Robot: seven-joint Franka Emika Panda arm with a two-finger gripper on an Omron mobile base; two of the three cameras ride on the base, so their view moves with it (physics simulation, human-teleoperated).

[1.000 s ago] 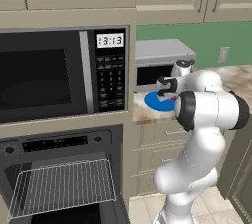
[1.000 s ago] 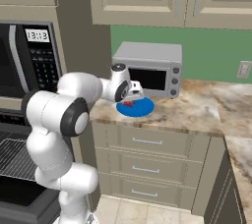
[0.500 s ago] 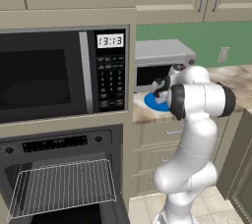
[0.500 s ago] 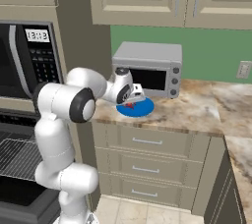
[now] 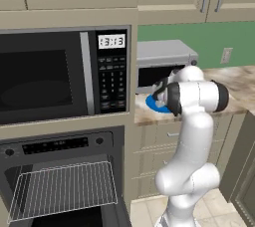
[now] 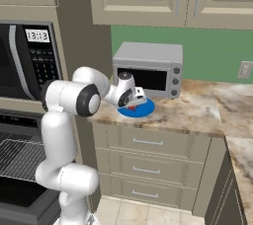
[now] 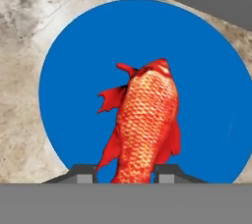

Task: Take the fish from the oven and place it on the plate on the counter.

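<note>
1. Since the earlier pictures the arm has folded in closer to the table [image 6: 197,108], and the gripper [image 6: 133,101] now hangs lower over the plate [image 6: 143,110].
2. The gripper pinches the fish [image 7: 145,122] between its fingers, just above the middle of the plate.
3. The fish is out of the oven [image 5: 60,186]; I judge that only lowering and releasing are left.
4. The microwave clock [image 5: 111,41] reads 13:13.
</note>
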